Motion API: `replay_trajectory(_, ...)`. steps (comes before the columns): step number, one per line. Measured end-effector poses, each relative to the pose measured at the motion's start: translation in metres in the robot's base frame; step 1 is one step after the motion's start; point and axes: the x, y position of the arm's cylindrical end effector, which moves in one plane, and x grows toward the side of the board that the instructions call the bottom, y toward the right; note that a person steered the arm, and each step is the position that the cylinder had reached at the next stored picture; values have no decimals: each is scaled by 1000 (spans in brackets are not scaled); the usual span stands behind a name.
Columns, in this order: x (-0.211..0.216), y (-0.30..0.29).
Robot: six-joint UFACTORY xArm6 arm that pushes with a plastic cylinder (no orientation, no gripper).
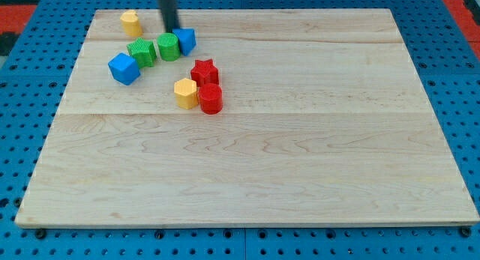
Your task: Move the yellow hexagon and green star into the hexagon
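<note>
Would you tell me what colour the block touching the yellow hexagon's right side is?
Red: the round red block sits against the yellow hexagon, seen in the camera view.

Pale wooden board (300, 162) with eight coloured blocks (186, 93), upper left

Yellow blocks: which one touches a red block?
The yellow hexagon mid-board, pressed against the red cylinder. The other yellow block sits alone near the view's top-left corner.

dark rod upright, my tip (173, 29) at the view's top
</note>
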Motion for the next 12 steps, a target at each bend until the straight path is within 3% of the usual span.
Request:
replay_trajectory(1,14,87)
replay_trajectory(3,158,149)
replay_trajectory(4,191,94)
replay_trajectory(5,198,35)
replay_trajectory(7,158,-14)
replay_trajectory(8,130,-98)
replay_trajectory(10,137,-55)
replay_trajectory(12,40,-66)
